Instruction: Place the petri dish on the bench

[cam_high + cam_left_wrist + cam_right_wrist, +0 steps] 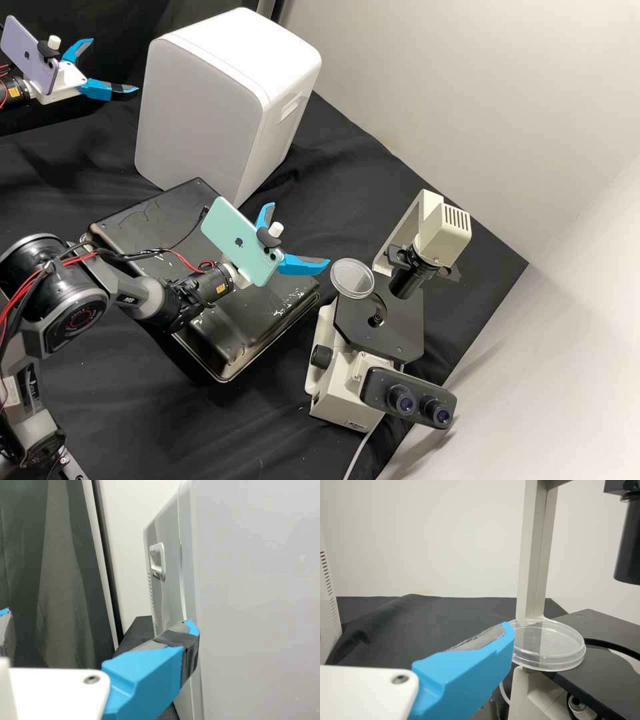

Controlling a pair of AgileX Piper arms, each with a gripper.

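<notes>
Left gripper (114, 65) — hanging agape by white box (220, 100); right gripper (300, 233) — hovering unclenched, empty, just beside petri dish (353, 277) perching on microscope stage (393, 327) edge. Risking knocking dish off stage by clipping its rim while closing.

A plain off-white wall (467, 80) fills the upper right of the high view. It runs on a slant from top centre toward the right edge, where it meets the far side of the desk (347, 167). A black cloth (87, 153) covers the desk and lies in soft folds and wrinkles. In the upper left a dark curtain (133, 20) hangs behind the desk. At lower right, past the desk's corner, lies a pale blurred surface (567, 373); whether it is wall or floor cannot be told. The light is soft and even.
</notes>
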